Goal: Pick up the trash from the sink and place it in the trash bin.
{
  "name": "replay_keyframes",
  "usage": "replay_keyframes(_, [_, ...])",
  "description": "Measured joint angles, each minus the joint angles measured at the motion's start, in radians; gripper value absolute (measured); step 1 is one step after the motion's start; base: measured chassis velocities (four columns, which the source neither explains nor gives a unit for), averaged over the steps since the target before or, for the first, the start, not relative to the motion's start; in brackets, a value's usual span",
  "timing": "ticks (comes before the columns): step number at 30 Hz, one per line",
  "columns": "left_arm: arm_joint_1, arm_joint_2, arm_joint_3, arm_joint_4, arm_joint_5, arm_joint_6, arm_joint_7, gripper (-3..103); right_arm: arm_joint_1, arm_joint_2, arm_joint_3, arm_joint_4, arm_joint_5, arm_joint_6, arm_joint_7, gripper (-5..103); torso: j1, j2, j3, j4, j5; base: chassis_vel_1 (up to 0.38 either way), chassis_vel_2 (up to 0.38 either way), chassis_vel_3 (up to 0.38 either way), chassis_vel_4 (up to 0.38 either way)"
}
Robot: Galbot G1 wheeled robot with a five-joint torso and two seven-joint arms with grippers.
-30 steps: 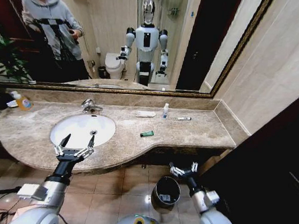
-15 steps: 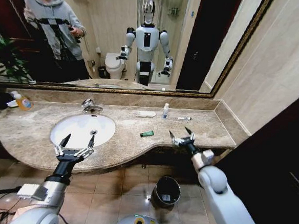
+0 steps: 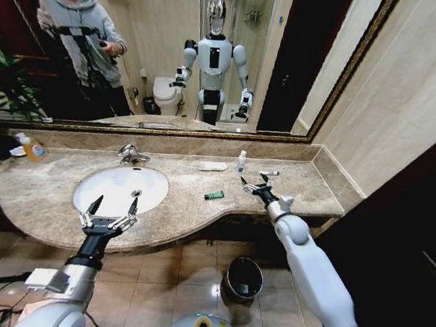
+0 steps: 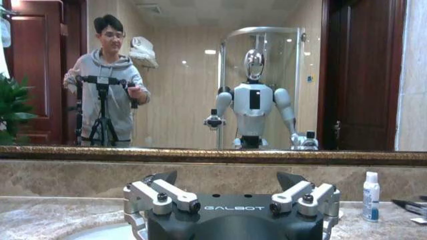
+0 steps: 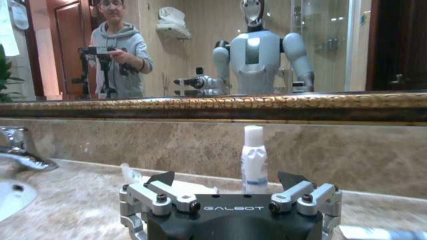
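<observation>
Trash lies scattered on the beige marble countertop (image 3: 291,185) rather than in the basin, all of it to the right of the white oval sink (image 3: 119,187) with its chrome faucet (image 3: 131,154).

Going from the left, the left gripper (image 3: 112,207) hovers over the near rim of the sink, its two black-tipped fingers spread wide and holding nothing; it is parked well away from the litter.

Next comes the flat white packet (image 3: 212,165) near the back wall, then the short green stick (image 3: 214,195) closer to the front edge, lying roughly along the counter's length. Beyond them the small clear bottle with a blue base and white cap (image 3: 241,161) stands upright near the wall, and a thin white tube with a dark end (image 3: 268,172) lies flat just past it.

The right gripper (image 3: 252,185) reaches in over the counter's right part, fingers parted and empty. In its wrist view the upright bottle (image 5: 253,160) stands straight ahead between the open jaws, farther toward the wall. The right arm is clearly the nearer one: the bottle sits just ahead of it, the thin tube just beside it to the right, the green stick off to its left.

Down on the tiled floor, the small round black trash bin with a shiny rim (image 3: 243,280) waits below the counter edge, beneath the right arm.
</observation>
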State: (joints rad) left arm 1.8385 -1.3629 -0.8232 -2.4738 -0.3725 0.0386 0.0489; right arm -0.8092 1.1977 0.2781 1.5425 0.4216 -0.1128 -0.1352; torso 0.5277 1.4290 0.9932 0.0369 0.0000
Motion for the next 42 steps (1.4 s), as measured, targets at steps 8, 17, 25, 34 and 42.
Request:
replay_keyframes(8, [0.0, 0.0, 0.0, 0.0, 0.0, 0.0, 0.0, 100, 0.164, 0.046, -0.053, -0.245, -0.032, 0.066, -0.032, 100, 0.0, 0.0, 0.0, -0.0003, -0.0003, 0.0, 0.0, 0.0, 0.0])
replay_keyframes(17, [0.0, 0.0, 0.0, 0.0, 0.0, 0.0, 0.0, 100, 0.246, 0.08, -0.111, -0.376, -0.045, 0.105, -0.038, 100, 0.0, 0.0, 0.0, -0.0001, -0.0001, 0.0, 0.0, 0.0, 0.0])
replay_keyframes(25, [0.0, 0.0, 0.0, 0.0, 0.0, 0.0, 0.0, 100, 0.305, 0.113, -0.124, -0.477, -0.104, 0.147, -0.041, 100, 0.0, 0.0, 0.0, 0.0, -0.0001, 0.0, 0.0, 0.0, 0.0])
replay_keyframes(34, [0.0, 0.0, 0.0, 0.0, 0.0, 0.0, 0.0, 100, 0.349, 0.15, -0.118, -0.549, -0.117, 0.157, -0.042, 73, 0.0, 0.0, 0.0, -0.0001, -0.0001, 0.0, 0.0, 0.0, 0.0])
replay_keyframes(42, [0.0, 0.0, 0.0, 0.0, 0.0, 0.0, 0.0, 100, 0.389, 0.177, -0.113, -0.588, -0.123, 0.158, -0.047, 51, 0.0, 0.0, 0.0, -0.0001, -0.0001, 0.0, 0.0, 0.0, 0.0])
